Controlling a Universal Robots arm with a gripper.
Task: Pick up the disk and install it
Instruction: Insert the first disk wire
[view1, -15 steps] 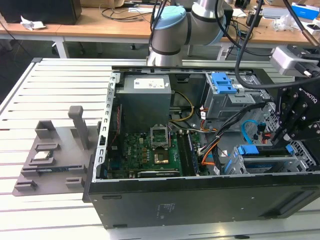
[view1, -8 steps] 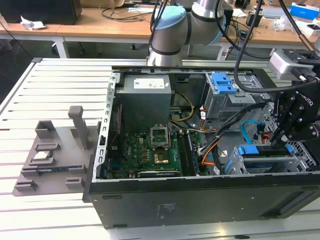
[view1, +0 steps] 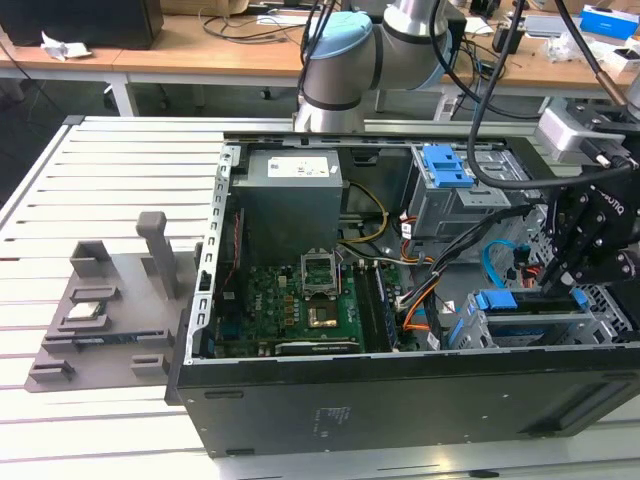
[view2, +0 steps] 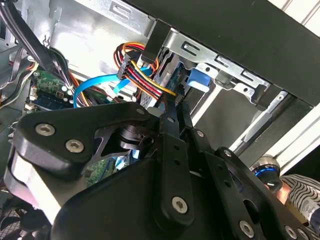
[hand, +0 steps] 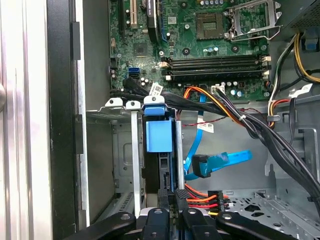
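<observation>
I have the gripper (view1: 568, 290) low inside the open computer case (view1: 400, 400), at the drive cage (view1: 540, 325) on the exterior view's right, near the front wall. In the first wrist view the disk (hand: 159, 150) stands on edge in the cage slot, blue rail end up, and the fingers (hand: 167, 197) are pressed close on its near edge. Motherboard (view1: 300, 300) lies well apart to the left.

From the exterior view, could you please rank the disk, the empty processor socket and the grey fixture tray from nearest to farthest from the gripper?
1. The disk, in the drive cage directly under the gripper, at the exterior view's right.
2. The empty processor socket, on the motherboard mid-case.
3. The grey fixture tray, outside the case at the exterior view's left.
</observation>
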